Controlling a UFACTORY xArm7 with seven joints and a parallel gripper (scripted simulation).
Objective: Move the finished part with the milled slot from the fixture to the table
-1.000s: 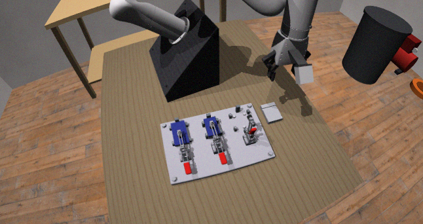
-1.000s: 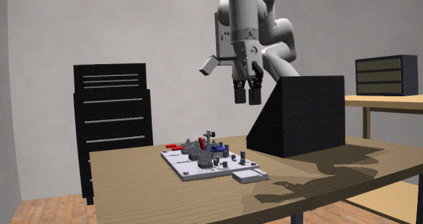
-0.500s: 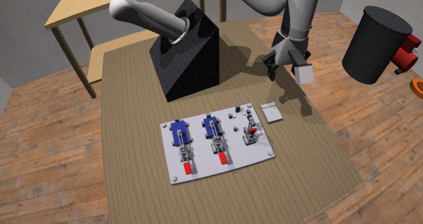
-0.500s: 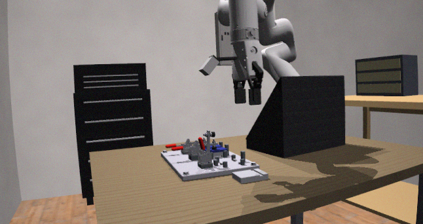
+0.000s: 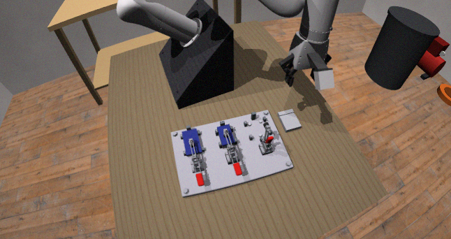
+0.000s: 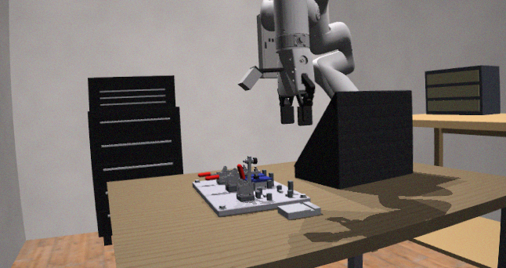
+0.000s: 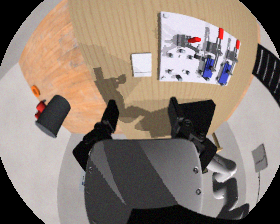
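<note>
slotted part (image 5: 290, 120) on table, pincer (image 5: 292, 73) open — high above

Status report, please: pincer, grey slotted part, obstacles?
Pincer open, empty, high above table. Grey part flat on table beside fixture plate. Both blue blanks in nests under clamps. Nothing blocking.

Grey walls (image 6: 157, 30), plank floor (image 5: 45, 152), black drawer cabinet (image 6: 135, 132).
</note>
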